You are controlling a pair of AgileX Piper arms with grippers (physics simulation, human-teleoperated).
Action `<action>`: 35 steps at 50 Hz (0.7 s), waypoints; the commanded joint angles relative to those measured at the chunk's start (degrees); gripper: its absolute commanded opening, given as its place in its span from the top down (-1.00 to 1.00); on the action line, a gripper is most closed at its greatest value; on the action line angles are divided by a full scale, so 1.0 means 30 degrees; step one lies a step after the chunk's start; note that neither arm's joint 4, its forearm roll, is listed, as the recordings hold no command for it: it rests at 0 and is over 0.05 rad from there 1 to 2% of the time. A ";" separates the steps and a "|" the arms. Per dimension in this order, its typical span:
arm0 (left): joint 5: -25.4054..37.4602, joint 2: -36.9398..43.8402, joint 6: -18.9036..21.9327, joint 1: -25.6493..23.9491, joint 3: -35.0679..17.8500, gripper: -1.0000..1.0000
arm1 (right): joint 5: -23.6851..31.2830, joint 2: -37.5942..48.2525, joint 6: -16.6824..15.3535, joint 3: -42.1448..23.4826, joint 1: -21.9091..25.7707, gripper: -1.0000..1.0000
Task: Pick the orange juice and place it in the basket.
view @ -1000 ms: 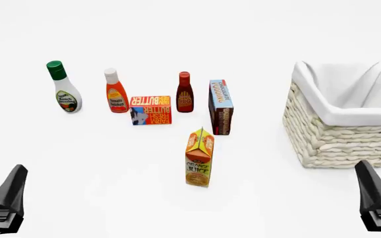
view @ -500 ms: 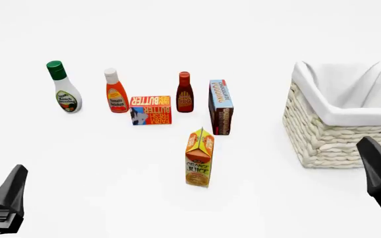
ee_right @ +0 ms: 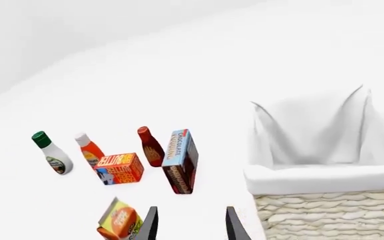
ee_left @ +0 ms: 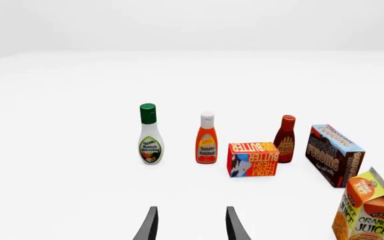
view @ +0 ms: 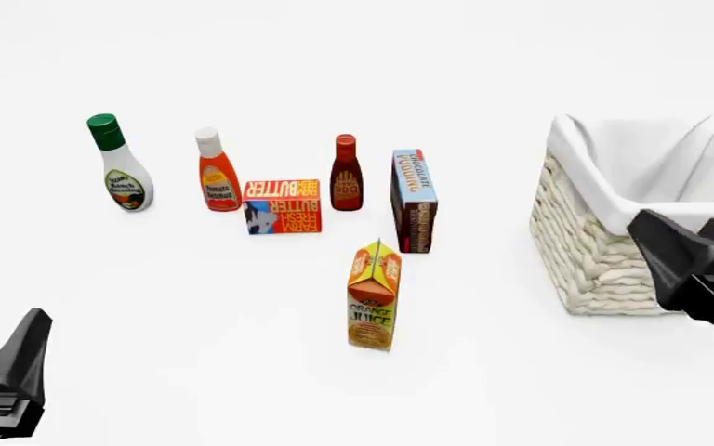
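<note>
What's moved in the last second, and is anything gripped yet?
Only the right gripper moved: it rose from the near right corner, now in front of the basket, open and empty. The left gripper stayed parked and open. The orange juice and other groceries haven't shifted.
</note>
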 commanded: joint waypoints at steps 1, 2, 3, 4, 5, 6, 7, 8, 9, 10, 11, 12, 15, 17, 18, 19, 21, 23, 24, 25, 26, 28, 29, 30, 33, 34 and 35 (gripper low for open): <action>0.0009 -0.0022 0.0005 0.0092 0.0009 -1.00 | 0.0662 0.2857 0.1540 -0.1655 0.1010 -1.00; 0.0010 -0.0022 0.0007 0.0093 0.0009 -1.00 | 0.0867 0.2869 0.1707 -0.1831 0.0986 -1.00; 0.0010 -0.0022 0.0007 0.0093 0.0009 -1.00 | 0.0871 0.2867 0.1707 -0.1834 0.0986 -1.00; 0.0007 -0.0023 0.0006 0.0090 0.0009 -1.00 | 0.1165 0.3515 0.1966 -0.2206 0.1279 -1.00; 0.0007 -0.0023 0.0006 0.0090 0.0009 -1.00 | 0.1166 0.3521 0.1967 -0.2213 0.1279 -1.00; 0.0005 -0.0024 0.0004 0.0090 0.0009 -1.00 | 0.1618 0.3539 0.1720 -0.2660 0.1205 -1.00; 0.0007 -0.0023 0.0002 0.0092 0.0009 -1.00 | 0.1994 0.4280 0.2573 -0.2978 0.1571 -1.00; 0.0010 -0.0022 0.0007 0.0093 0.0009 -1.00 | 0.2333 0.3918 0.2197 -0.3308 0.1336 -1.00; 0.0010 -0.0022 0.0007 0.0093 0.0009 -1.00 | 0.2343 0.3913 0.2197 -0.3312 0.1336 -1.00; 0.0007 -0.0024 0.0011 0.0092 0.0009 -1.00 | 0.2553 0.4031 0.2378 -0.3547 0.1473 -1.00; 0.0008 -0.0023 0.0010 0.0096 0.0009 -1.00 | 0.2767 0.4557 0.2849 -0.3718 0.1689 -1.00; 0.0009 -0.0022 0.0007 0.0091 0.0009 -1.00 | 0.2946 0.4442 0.2747 -0.3960 0.1651 -1.00; 0.0009 -0.0022 0.0006 0.0096 0.0009 -1.00 | 0.3549 0.4974 0.3029 -0.4685 0.1899 -1.00; 0.0008 -0.0023 0.0007 0.0092 0.0009 -1.00 | 0.4016 0.5608 0.3295 -0.5132 0.2056 -1.00; 0.0010 -0.0022 0.0006 0.0095 0.0009 -1.00 | 0.4128 0.5554 0.3319 -0.5272 0.2021 -1.00; 0.0010 -0.0022 0.0006 0.0095 0.0009 -1.00 | 0.4131 0.5553 0.3319 -0.5274 0.2021 -1.00; 0.0009 -0.0022 0.0004 0.0089 0.0009 -1.00 | 0.4195 0.6059 0.4091 -0.5310 0.2491 -1.00; 0.0009 -0.0022 0.0010 0.0087 0.0009 -1.00 | 0.4491 0.6159 0.4083 -0.5604 0.2500 -1.00; 0.0008 -0.0023 0.0005 0.0093 0.0009 -1.00 | 0.4652 0.6289 0.4187 -0.5767 0.2553 -1.00; 0.0006 -0.0024 0.0005 0.0096 0.0009 -1.00 | 0.4772 0.6325 0.4270 -0.5889 0.2564 -1.00; 0.0008 -0.0023 0.0005 0.0093 0.0009 -1.00 | 0.4984 0.6655 0.4500 -0.6008 0.2650 -1.00; 0.0008 -0.0023 0.0008 0.0097 0.0009 -1.00 | 0.5196 0.6791 0.4698 -0.6314 0.2829 -1.00; 0.0009 -0.0022 0.0004 0.0089 0.0009 -1.00 | 0.5387 0.6892 0.4797 -0.6466 0.2840 -1.00; 0.0007 -0.0023 0.0006 0.0090 0.0009 -1.00 | 0.5506 0.6991 0.4963 -0.6585 0.2943 -1.00; 0.0007 -0.0023 0.0006 0.0090 0.0009 -1.00 | 0.6009 0.7381 0.5059 -0.7114 0.3051 -1.00; 0.0009 -0.0022 0.0004 0.0092 0.0009 -1.00 | 0.6179 0.7564 0.5194 -0.7288 0.3130 -1.00; 0.0009 -0.0022 0.0007 0.0091 0.0009 -1.00 | 0.6296 0.7847 0.5604 -0.7456 0.3479 -1.00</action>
